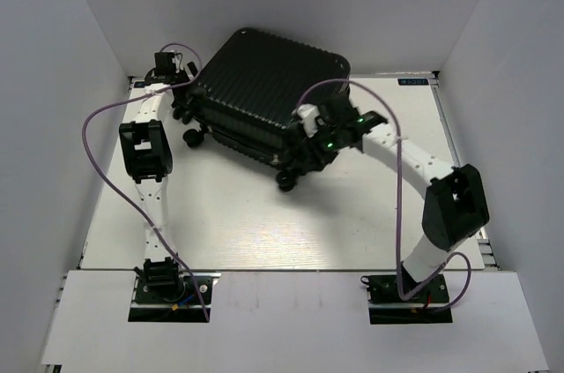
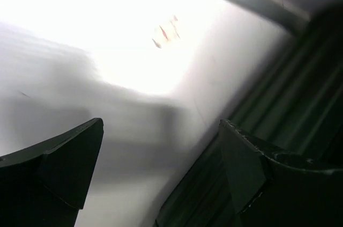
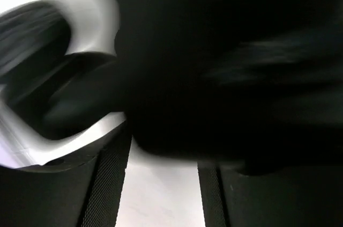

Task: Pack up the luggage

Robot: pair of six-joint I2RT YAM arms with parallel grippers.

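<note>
The luggage (image 1: 264,91), seen from the overhead camera: a black ribbed hard-shell case, closed, lying flat and askew on the far middle of the white table (image 1: 264,232), with a small wheel (image 1: 189,137) at its near-left corner and another (image 1: 286,182) at its near edge. The left gripper (image 1: 169,64) sits at the case's left end. The right gripper (image 1: 304,144) is against the near-right edge of the case; its finger state is not legible from above.

Left wrist camera: the left gripper (image 2: 161,125) has its fingers (image 2: 64,157) spread wide, with bare table (image 2: 107,50) between them. The ribbed shell of the luggage (image 2: 289,109) runs along the right side, just behind the right-hand finger.

Right wrist camera: the view is dark and blurred. The right gripper (image 3: 161,157) shows two textured pads (image 3: 104,189) with a strip of white surface between them. Their tips run into a dark, unidentifiable mass, so whether they clamp anything cannot be told.
</note>
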